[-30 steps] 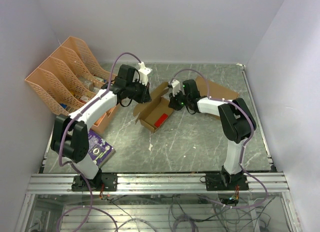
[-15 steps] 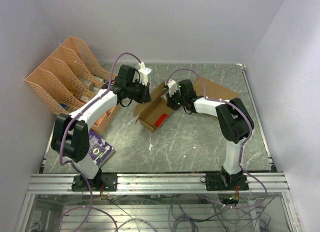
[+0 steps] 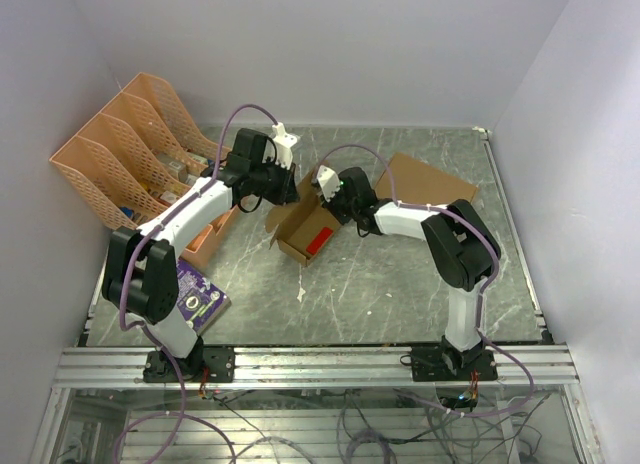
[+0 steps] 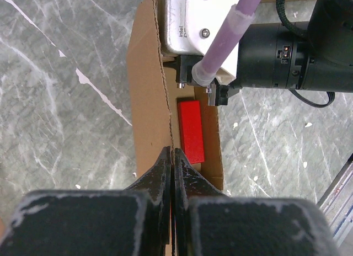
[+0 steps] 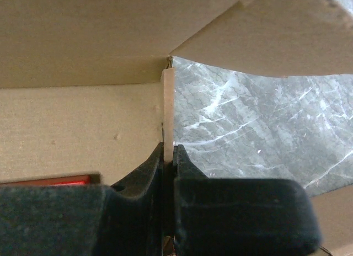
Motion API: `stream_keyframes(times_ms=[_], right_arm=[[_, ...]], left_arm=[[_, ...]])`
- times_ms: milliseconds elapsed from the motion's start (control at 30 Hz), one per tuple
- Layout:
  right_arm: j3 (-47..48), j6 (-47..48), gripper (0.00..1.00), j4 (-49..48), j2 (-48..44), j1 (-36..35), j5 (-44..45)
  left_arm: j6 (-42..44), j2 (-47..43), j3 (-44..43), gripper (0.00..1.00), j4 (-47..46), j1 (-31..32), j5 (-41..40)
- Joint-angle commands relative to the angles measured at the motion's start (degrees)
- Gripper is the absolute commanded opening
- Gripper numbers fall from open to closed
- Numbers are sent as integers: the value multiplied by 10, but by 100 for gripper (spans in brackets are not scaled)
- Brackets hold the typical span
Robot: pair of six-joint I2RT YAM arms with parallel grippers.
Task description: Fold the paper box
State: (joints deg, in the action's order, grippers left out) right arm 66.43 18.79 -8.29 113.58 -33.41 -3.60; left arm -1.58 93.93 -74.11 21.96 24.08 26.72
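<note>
Your paper box (image 3: 300,234) sits about mid-counter (image 3: 400,274), open on top, with a red block (image 4: 191,132) lying flat inside. Your left fingers (image 4: 172,154) are pinching the edge of the box's raised lid, squeezed tight with only the cardboard between them. Your right fingers (image 5: 168,151) are clamped on the edge of a flap at the far end of the box, same deal. Both wrists are crowded close together over it. Orange file racks (image 3: 120,164) stand off to the left, and a flat brown sheet (image 3: 435,184) lies behind the right arm.
</note>
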Motion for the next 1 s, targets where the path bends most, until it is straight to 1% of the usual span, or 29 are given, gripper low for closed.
stream_keyframes(times_ms=[0,67,300,400,567,667,700,867,933,967], right_arm=[[0,14,1,43,15,-1,7],[-1,6,3,46,14,-1,-7],[5,-11,19,48,-18,12,-38],[6,-20,23,50,-30,19,-50],[9,-27,24,48,-45,27,-58],[6,-30,29,44,-52,28,-66],[7,-34,32,43,-54,28,-71],[20,-37,34,50,-38,28,-75],[24,-38,32,51,-31,27,-71],[25,-37,30,51,-28,27,-68]], left_arm=[[-7,-7,-11,7,-29,4,33],[-6,-7,-9,7,-27,3,30],[-2,-11,-3,7,-19,2,20],[-1,-10,-5,7,-17,1,17],[-1,-5,-11,7,-14,2,21],[-2,-4,-13,7,-15,2,21],[-3,-3,-13,7,-16,2,22],[-5,-2,-15,7,-18,2,26],[-5,-1,-17,7,-18,2,27],[-5,-1,-17,7,-18,2,28]])
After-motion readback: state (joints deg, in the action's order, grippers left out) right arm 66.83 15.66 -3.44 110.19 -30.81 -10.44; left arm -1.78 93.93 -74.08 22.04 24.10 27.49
